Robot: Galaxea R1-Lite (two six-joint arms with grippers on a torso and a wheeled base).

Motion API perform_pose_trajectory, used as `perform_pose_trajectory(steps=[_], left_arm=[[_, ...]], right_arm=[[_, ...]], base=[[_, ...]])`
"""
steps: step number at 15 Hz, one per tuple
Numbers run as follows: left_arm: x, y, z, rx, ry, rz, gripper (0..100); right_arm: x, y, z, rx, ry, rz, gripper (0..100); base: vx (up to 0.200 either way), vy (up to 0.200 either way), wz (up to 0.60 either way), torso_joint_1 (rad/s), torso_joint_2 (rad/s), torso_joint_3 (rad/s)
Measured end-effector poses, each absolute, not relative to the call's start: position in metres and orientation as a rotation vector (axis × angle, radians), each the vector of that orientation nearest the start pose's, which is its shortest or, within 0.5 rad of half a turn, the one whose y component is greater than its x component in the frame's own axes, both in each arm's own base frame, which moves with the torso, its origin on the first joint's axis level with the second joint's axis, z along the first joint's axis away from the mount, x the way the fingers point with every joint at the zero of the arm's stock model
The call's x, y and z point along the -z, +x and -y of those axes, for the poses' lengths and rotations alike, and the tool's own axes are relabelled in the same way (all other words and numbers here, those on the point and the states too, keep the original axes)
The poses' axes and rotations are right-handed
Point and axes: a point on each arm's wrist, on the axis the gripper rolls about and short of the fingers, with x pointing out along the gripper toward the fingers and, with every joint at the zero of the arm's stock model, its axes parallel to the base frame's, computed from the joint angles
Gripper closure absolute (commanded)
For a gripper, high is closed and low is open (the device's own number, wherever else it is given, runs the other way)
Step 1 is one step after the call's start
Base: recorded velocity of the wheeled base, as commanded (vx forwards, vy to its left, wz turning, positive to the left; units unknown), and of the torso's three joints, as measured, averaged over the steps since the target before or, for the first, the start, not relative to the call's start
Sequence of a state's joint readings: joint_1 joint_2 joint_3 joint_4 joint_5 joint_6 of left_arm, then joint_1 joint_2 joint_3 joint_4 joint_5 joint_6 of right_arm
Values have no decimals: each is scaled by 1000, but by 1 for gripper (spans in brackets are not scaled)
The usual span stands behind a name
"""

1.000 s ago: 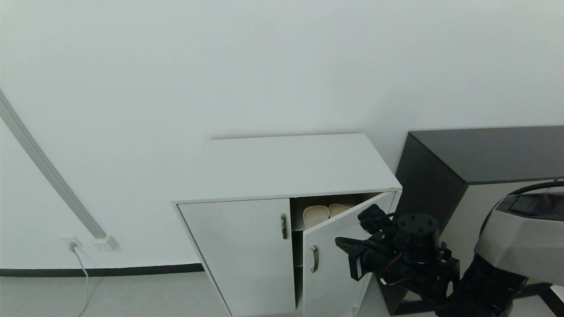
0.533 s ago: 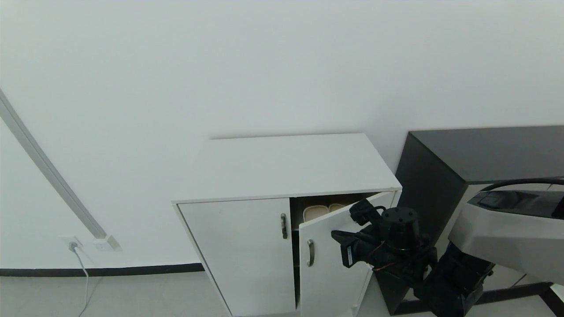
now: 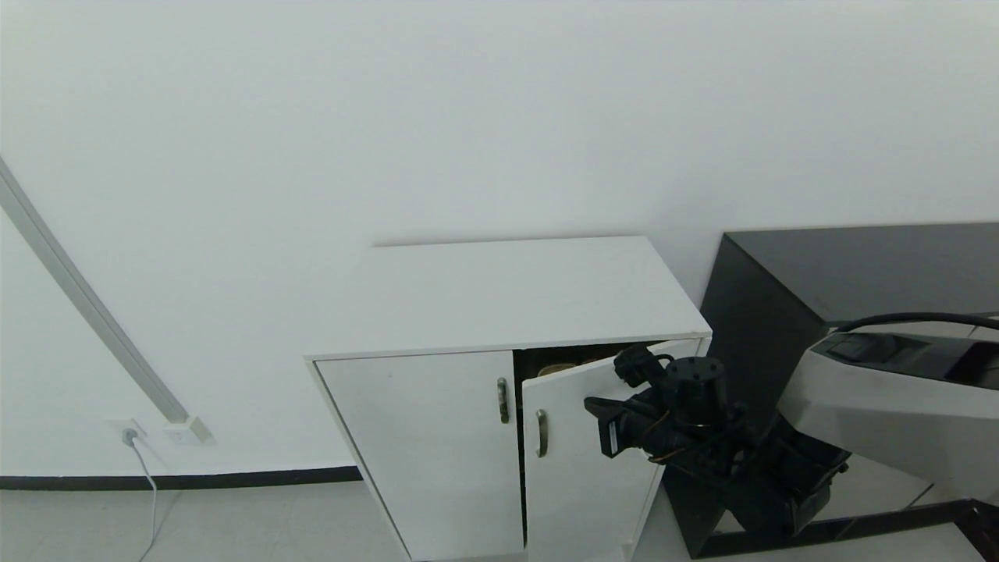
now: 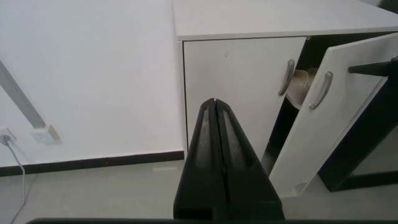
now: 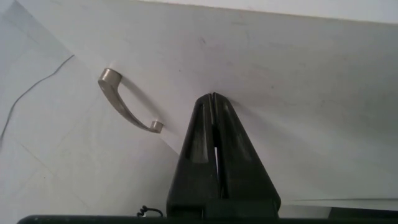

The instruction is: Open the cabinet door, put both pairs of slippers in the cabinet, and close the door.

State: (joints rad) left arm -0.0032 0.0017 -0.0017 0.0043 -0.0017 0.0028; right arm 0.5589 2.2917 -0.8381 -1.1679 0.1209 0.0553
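The cabinet (image 3: 507, 293) is a low white box of smooth, flat panels with square edges, standing on the pale floor against a plain white wall. Its left door (image 3: 421, 445) is shut flush. The right door (image 3: 581, 484) stands slightly ajar, hinged at the cabinet's right side, leaving a dark wedge of gap at the top and along the middle. Each door carries a slim, bow-shaped handle of dull brushed metal near the centre line; the right door's handle (image 5: 127, 106) has flattened, rounded feet.

Through the gap, pale beige slippers (image 4: 303, 81) with soft rounded ends sit on an upper shelf inside; how many cannot be told.

The right end effector (image 5: 214, 96), matte black and tapering, has its fingers pressed together, tip against the right door's outer face beside the handle. The left end effector (image 4: 214, 101) is likewise pressed together, holding nothing, well apart from the cabinet's front.
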Motion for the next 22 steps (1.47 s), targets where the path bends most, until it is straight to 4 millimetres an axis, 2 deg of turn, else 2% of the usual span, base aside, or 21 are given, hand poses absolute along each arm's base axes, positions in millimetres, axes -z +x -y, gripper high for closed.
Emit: perform_pose_trajectory(steps=[5, 22], left_arm=[[-76, -23, 0, 5, 3, -4, 100], [-76, -23, 0, 5, 2, -4, 100]], right_arm=[[-32, 345, -204, -635, -4, -301, 100], [-30, 360, -202, -608, 2, -288, 100]], base=[[0, 0, 0, 0, 0, 0], [0, 0, 0, 0, 0, 0]])
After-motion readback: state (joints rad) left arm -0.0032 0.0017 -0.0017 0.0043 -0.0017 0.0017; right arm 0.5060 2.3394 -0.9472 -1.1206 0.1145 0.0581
